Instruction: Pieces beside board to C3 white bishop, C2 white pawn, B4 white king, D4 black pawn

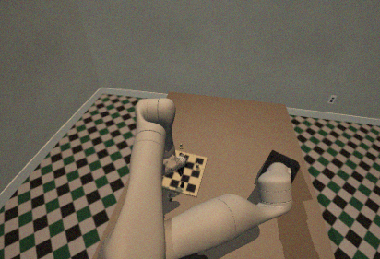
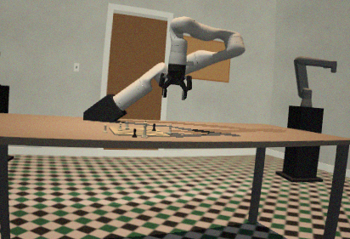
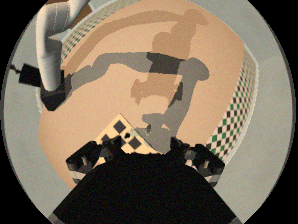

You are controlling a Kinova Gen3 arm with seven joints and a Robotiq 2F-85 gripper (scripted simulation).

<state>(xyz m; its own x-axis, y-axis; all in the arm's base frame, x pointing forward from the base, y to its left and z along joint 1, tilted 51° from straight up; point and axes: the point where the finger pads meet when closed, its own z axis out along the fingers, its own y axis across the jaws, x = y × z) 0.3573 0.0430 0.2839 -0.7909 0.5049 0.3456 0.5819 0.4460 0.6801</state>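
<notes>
I'm working in what looks like a robotics lab room: plain grey walls, a green, black and white checkered floor [image 2: 127, 196], and a brown door [image 2: 135, 65] in a white frame. At about three o'clock in my exterior view, a second robot arm [image 2: 307, 75] stands on a black pedestal [image 2: 304, 145], beside my long wooden table [image 2: 51, 126].

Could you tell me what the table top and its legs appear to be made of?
The table top looks like wood or a wood-look board: matte light brown, with no shine, though no grain shows. The legs look like painted or dark metal: slim, straight and dark grey, though their material stays open.
</notes>
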